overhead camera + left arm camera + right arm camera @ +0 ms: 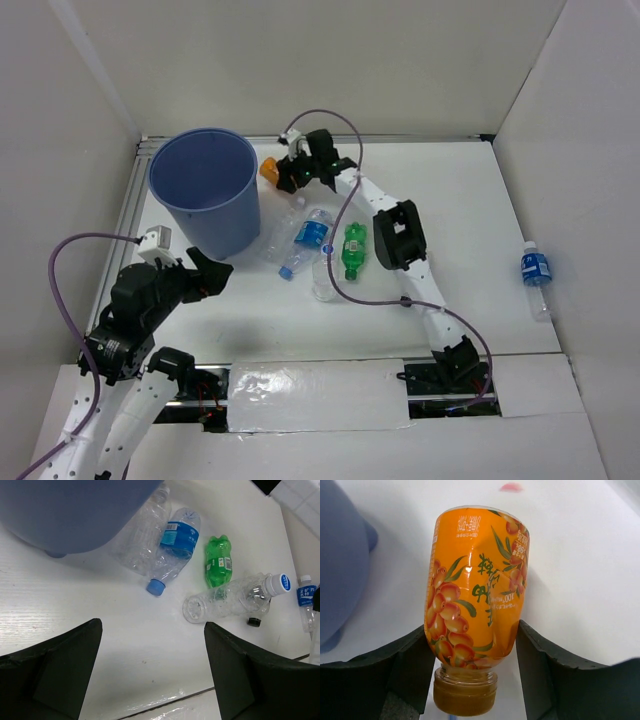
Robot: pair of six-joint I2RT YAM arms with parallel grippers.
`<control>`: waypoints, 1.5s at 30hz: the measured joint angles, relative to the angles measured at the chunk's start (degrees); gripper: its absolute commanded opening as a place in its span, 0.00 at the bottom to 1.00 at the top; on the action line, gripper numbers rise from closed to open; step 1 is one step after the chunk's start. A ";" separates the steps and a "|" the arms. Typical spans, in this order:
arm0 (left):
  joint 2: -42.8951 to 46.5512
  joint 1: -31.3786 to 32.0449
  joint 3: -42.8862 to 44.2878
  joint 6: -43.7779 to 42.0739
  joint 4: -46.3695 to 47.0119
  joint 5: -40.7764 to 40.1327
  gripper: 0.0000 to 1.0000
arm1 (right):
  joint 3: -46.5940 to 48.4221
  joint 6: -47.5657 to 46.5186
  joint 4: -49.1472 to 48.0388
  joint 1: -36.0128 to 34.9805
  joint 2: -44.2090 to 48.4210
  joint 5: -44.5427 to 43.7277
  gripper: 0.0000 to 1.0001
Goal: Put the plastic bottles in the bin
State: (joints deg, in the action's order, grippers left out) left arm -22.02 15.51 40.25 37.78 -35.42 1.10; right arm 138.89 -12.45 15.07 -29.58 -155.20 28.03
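The blue bin [205, 185] stands at the far left. My right gripper [286, 173] is shut on the orange bottle [268, 168] just right of the bin. In the right wrist view its fingers press both sides of the orange bottle [475, 595], cap toward the camera. A bare clear bottle [285, 225], a blue-labelled bottle [312, 235], a green bottle [354, 250] and another clear bottle [325, 278] lie mid-table. My left gripper [213, 272] is open and empty in front of the bin. In the left wrist view [152, 675] nothing lies between its fingers.
One more blue-labelled bottle [535, 272] lies alone at the far right by the wall. A small dark cap [254, 622] lies next to the white-capped clear bottle [235, 599]. White walls close in the table on three sides.
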 measured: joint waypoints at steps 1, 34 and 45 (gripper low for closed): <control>0.02 0.00 -0.17 0.00 0.13 0.31 0.95 | -0.35 0.22 0.26 0.94 1.20 0.15 0.19; -17.44 0.04 1.16 -14.78 11.65 15.43 0.98 | 4.76 -0.22 0.74 -15.21 21.79 -0.31 1.00; -34.34 7.21 11.67 -23.21 16.63 13.86 1.00 | 2.34 2.51 3.37 -6.54 29.92 -6.75 0.06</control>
State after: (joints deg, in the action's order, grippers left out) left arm -56.36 22.72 51.92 14.57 -18.79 14.96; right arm 141.23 -9.93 18.44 -36.12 -125.27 21.28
